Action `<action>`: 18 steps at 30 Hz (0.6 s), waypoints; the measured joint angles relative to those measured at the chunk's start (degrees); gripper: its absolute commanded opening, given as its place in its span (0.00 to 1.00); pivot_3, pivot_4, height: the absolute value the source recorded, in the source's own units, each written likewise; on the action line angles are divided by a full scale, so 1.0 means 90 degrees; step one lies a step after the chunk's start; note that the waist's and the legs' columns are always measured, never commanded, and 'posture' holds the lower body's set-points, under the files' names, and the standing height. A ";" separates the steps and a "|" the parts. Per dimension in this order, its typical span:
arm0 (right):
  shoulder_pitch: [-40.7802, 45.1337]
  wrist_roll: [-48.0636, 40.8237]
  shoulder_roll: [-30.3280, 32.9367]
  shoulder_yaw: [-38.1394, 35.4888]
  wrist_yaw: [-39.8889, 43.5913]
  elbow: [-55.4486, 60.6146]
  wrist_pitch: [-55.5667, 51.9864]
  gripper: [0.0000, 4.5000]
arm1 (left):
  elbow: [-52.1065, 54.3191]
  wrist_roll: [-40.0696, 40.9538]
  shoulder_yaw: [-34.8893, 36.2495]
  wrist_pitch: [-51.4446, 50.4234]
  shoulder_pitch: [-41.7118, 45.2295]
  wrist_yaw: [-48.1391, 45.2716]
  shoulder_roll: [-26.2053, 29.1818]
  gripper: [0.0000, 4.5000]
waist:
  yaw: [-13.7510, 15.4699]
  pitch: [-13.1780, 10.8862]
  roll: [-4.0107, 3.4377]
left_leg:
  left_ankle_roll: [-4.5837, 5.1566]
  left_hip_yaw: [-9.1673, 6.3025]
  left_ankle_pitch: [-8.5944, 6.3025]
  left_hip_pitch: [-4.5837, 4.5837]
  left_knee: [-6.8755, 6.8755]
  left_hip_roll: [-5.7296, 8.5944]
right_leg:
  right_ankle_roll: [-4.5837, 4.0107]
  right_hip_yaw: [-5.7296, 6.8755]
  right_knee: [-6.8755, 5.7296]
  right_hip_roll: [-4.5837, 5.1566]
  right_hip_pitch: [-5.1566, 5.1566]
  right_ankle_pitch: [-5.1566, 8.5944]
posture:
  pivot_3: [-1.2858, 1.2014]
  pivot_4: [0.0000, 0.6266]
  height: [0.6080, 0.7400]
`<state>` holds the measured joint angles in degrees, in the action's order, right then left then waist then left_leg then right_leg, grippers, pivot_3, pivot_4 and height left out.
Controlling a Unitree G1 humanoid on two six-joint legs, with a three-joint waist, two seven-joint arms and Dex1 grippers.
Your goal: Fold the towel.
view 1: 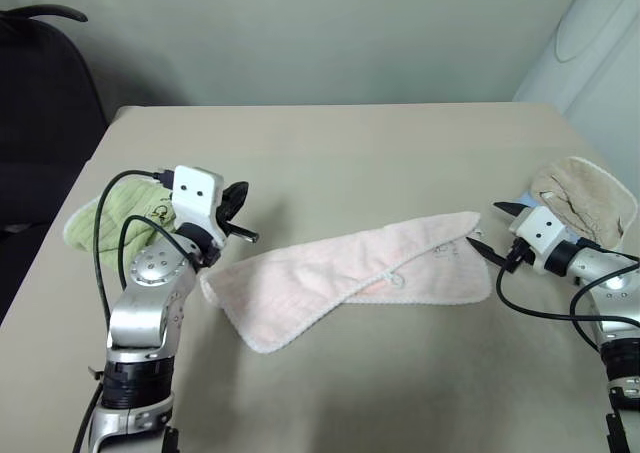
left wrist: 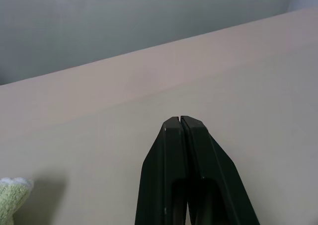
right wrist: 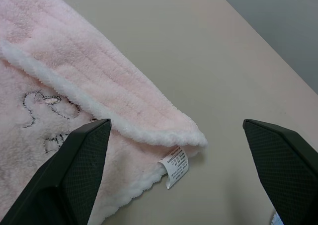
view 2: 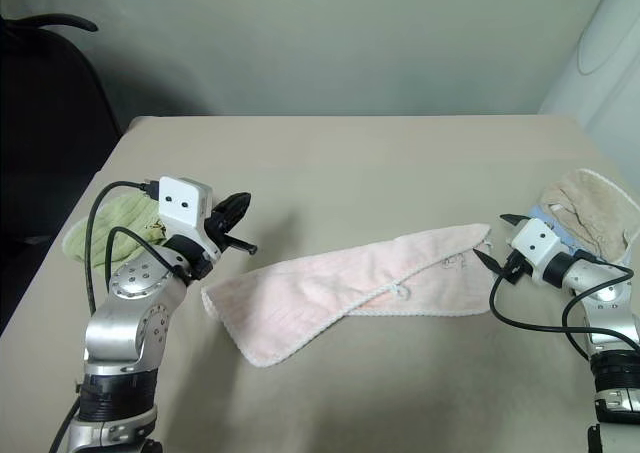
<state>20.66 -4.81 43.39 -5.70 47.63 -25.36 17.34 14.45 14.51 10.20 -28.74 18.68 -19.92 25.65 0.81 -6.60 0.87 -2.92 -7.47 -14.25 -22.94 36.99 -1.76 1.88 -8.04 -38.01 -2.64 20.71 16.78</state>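
The pale pink towel point(view 1: 350, 273) lies across the middle of the table point(view 1: 330, 143), its long upper edge folded over along a slanting line, white scalloped trim showing. My left gripper point(view 1: 238, 201) hovers above the table just past the towel's left end, fingers shut with nothing between them; the left wrist view has the closed fingertips point(left wrist: 180, 120) over bare tabletop. My right gripper point(view 1: 490, 228) stands open at the towel's right end. In the right wrist view its fingers point(right wrist: 74, 170) straddle the towel's corner point(right wrist: 149, 125) and a small white label point(right wrist: 175, 168).
A lime-green ribbed cloth point(view 1: 105, 218) sits at the table's left edge behind my left arm. A beige towel point(view 1: 585, 198) over a light blue cloth point(view 1: 527, 199) lies at the right edge. A black chair point(view 1: 40, 103) stands to the left.
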 measured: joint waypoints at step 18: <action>0.0557 0.1180 0.0333 0.0519 -0.0314 -0.0899 0.1323 1.00 | 0.0089 0.0030 0.0009 -0.0002 -0.0149 -0.0198 0.0102 0.02 | -0.0007 0.0000 0.0000 | 0.0034 0.0000 -0.0019 0.0001 -0.0001 -0.0001 | -0.0001 0.0001 -0.0001 0.0002 0.0001 -0.0001 | 0.52 0.24 1.00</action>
<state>25.67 5.81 46.39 -1.02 44.81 -33.45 29.24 15.25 14.78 10.29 -28.75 17.34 -21.70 26.57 0.75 -6.60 0.87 -2.62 -7.48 -14.42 -22.93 36.98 -1.77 1.87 -8.03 -38.02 -2.62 20.72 16.77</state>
